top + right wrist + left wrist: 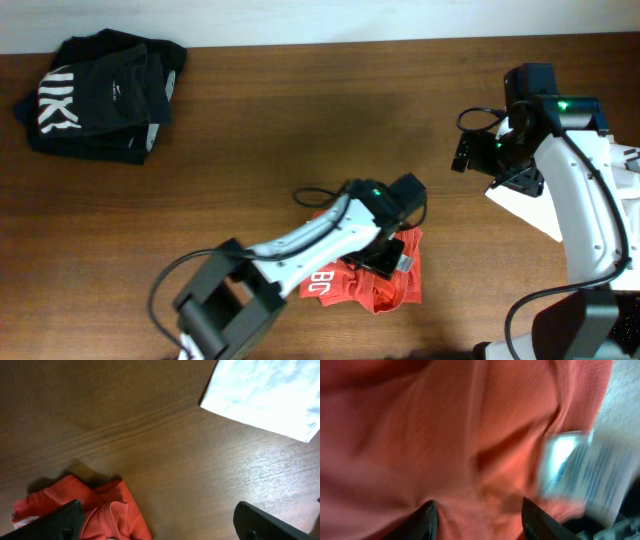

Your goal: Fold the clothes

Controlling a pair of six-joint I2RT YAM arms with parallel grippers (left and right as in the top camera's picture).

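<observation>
A crumpled orange-red garment (pixel 385 285) with white lettering lies on the wooden table near the front middle. My left gripper (pixel 393 256) is down on top of it. In the left wrist view the orange-red fabric (pixel 445 435) fills the frame, a white care label (pixel 580 467) lies at the right, and the gripper's (pixel 480 522) two dark fingers stand apart with fabric between them. My right gripper (pixel 464 152) hovers at the right, open and empty (pixel 165 525), apart from the garment (pixel 100 510), which shows at the lower left of its view.
A pile of folded black clothes with white print (pixel 100 85) sits at the back left corner. A white sheet (pixel 525 208) lies at the right under the right arm; it also shows in the right wrist view (pixel 260 395). Bare wood lies between them.
</observation>
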